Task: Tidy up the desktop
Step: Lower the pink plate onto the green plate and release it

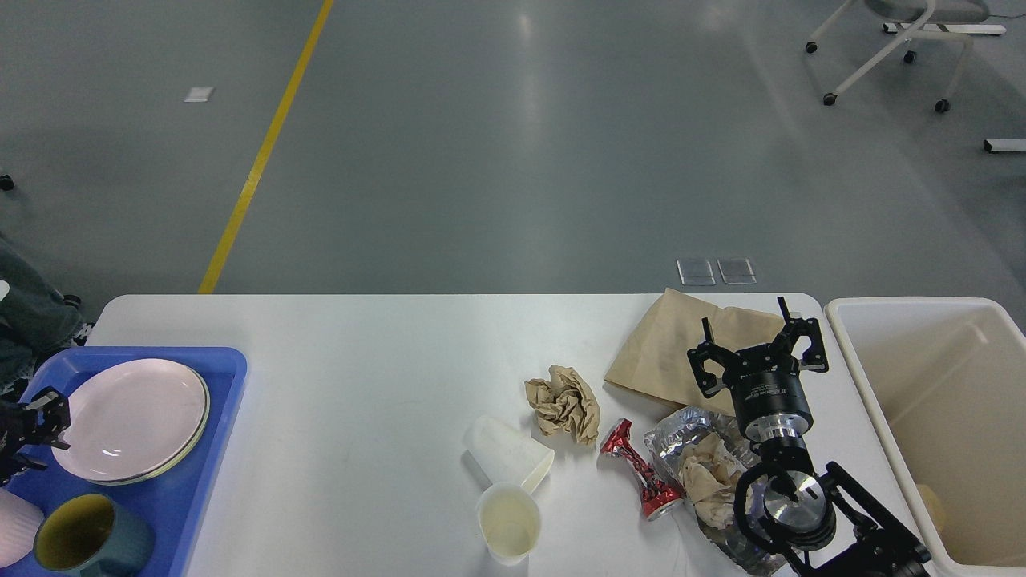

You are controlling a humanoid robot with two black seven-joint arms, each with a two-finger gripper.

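The white desktop (361, 361) carries litter on its right half: a flat brown paper bag (665, 353), a crumpled brown paper ball (563, 403), a white cup on its side (507, 453), an upright cream cup (508, 525), a crushed red can (641, 470) and a silver foil bag (696, 469) stuffed with paper. My right gripper (757, 343) is open and empty above the paper bag's right part. My left gripper (50, 418) looks open at the left rim of a pink plate (128, 417), which lies flat on a green plate.
A blue tray (216, 401) at the left holds the plates, a teal mug (92, 545) and a pink cup (12, 533). A cream bin (882, 401) stands at the desktop's right end. A chair (898, 48) stands far back on the floor.
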